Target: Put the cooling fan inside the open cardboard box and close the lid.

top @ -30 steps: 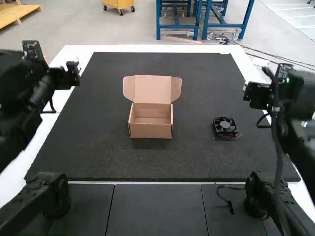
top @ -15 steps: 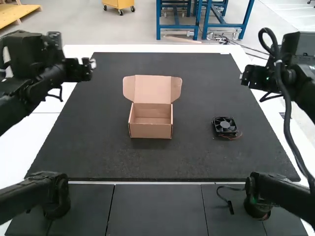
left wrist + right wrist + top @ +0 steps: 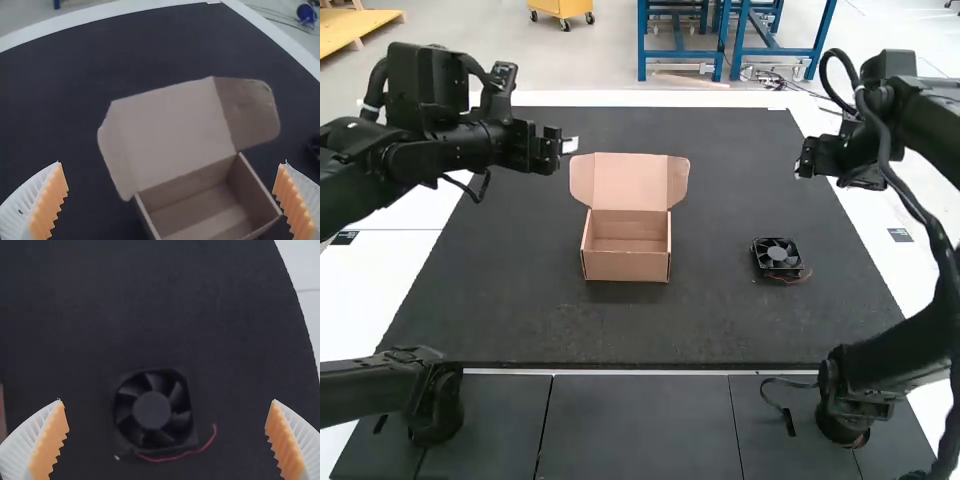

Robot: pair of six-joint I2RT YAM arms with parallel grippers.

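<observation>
Jaws spread wide on both left gripper (image 3: 554, 150) and right gripper (image 3: 806, 160), nothing between fingers. Cooling fan (image 3: 778, 256) flat on black mat (image 3: 510, 290), thin red wire at its near edge. Fan at 3 o'clock of cardboard box (image 3: 626, 256), well apart. Box open, lid (image 3: 628, 182) raised on 12 o'clock side. Left gripper at box's 10 o'clock, right gripper at fan's 1 o'clock.

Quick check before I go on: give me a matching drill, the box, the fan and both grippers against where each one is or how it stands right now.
1. cardboard box
2. cooling fan
3. left gripper
4. right gripper

A. flat on the mat, wires trailing
B. open, raised near the lid's left edge
C. lid up, nothing visible inside
D. open, raised over the fan's side of the mat

Pairs: 1-C, 2-A, 3-B, 4-D
</observation>
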